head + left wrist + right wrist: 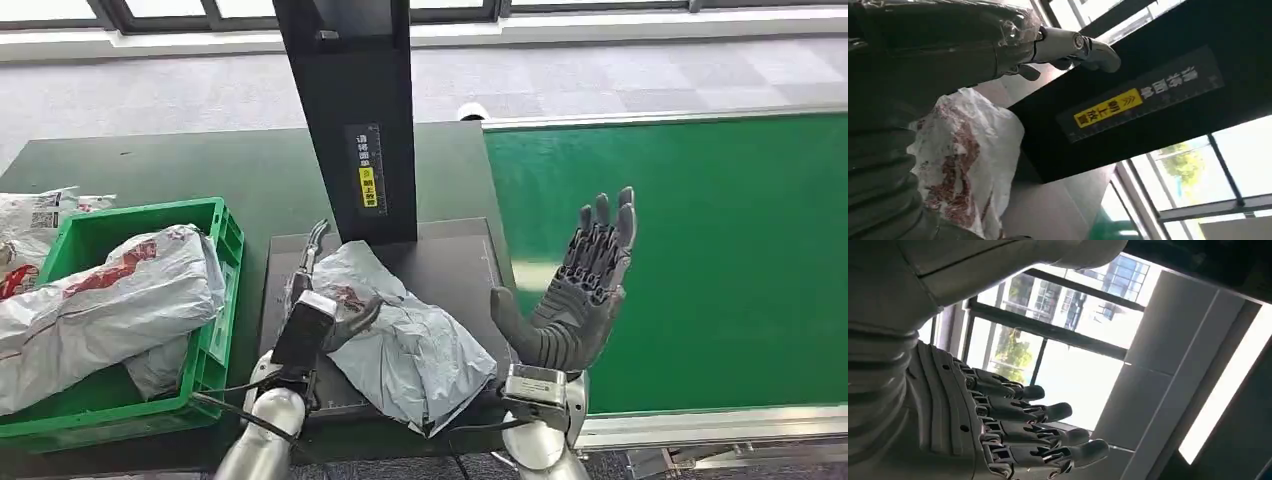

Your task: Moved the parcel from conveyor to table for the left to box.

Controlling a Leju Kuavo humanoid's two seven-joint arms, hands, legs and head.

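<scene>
The parcel was a grey plastic mailing bag, crinkled and faintly shiny, lying on a matt dark plate under a smooth black post with a glossy yellow sticker. The crate was hard green plastic, full of wrinkled white film bags, and the conveyor belt looked matt green and rubbery with a pale metal edge. The right hand was matt grey plastic with ribbed dark fingers, and the bench was dull dark green.
</scene>
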